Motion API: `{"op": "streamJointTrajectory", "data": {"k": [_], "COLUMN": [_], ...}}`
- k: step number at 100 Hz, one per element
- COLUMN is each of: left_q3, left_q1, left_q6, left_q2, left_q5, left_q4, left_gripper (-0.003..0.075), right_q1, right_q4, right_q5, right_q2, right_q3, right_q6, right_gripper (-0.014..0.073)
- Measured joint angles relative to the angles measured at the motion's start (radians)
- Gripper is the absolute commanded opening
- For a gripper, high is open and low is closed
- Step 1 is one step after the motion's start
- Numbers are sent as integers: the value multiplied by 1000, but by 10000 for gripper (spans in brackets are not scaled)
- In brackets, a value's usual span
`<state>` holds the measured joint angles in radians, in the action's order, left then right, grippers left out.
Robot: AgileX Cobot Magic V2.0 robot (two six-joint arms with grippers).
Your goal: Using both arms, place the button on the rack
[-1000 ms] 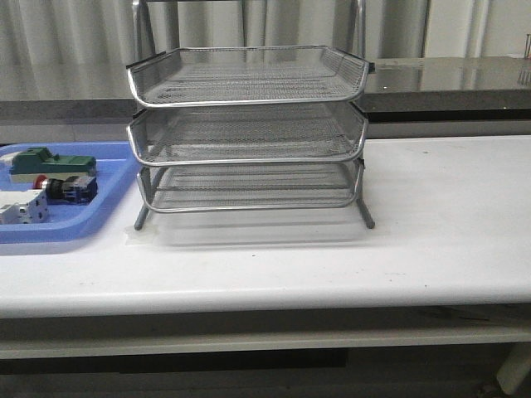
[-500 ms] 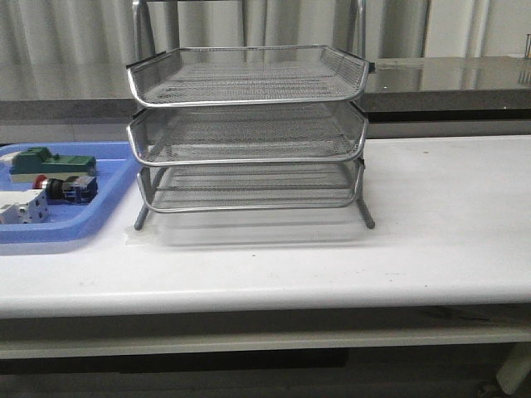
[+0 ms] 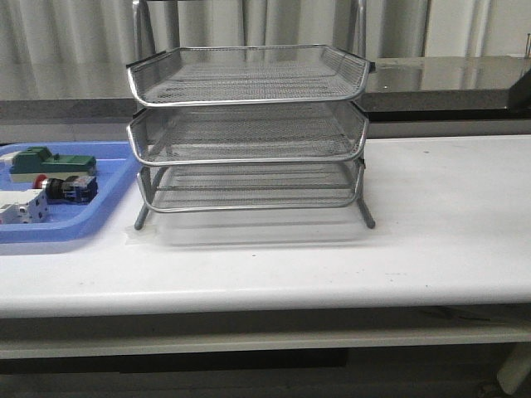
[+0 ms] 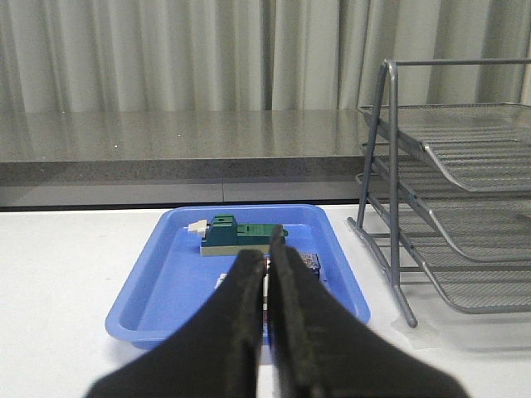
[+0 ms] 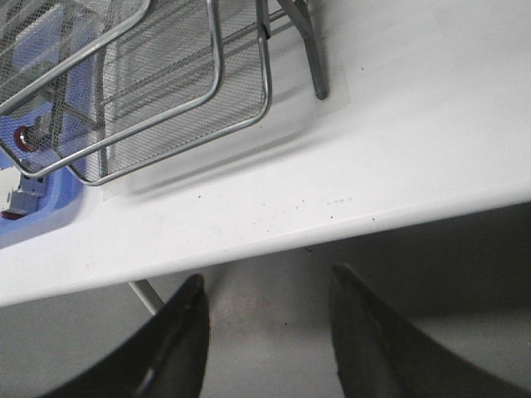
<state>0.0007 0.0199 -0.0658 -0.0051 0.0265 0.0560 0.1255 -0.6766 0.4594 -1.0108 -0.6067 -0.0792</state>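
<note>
The button, with a red head and a black and blue body, lies in the blue tray at the table's left. The silver three-tier wire rack stands mid-table with all its trays bare. Part of my right gripper shows at the right edge of the front view. In the left wrist view my left gripper is shut and empty, held short of the tray, and its fingers hide most of the button. My right gripper is open and empty, above table height, near the rack's lowest tray.
A green block component and a white boxy component lie in the blue tray beside the button. The rack's right foot stands on the white table. A grey counter runs behind the table.
</note>
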Motion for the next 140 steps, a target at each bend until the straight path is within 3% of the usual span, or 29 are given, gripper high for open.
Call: {"op": "streamJointTrajectory", "data": {"k": [37, 58, 94, 140], "left_q3": [0, 0, 0, 0], "left_q1": [0, 0, 0, 0], "left_q6": [0, 0, 0, 0], "left_q2": [0, 0, 0, 0], "left_q5": [0, 0, 0, 0], "left_q4": [0, 0, 0, 0], "left_gripper": [4, 4, 4, 4], "right_q1": [0, 0, 0, 49], "right_q4": [-469, -648, -686, -690], "right_q5": [-53, -53, 25, 44], "right_q2": [-319, -487, -720, -858], "right_q3": [-138, -239, -398, -542], "right_q6": [-502, -678, -717, -719], "right_gripper": [363, 363, 363, 361]}}
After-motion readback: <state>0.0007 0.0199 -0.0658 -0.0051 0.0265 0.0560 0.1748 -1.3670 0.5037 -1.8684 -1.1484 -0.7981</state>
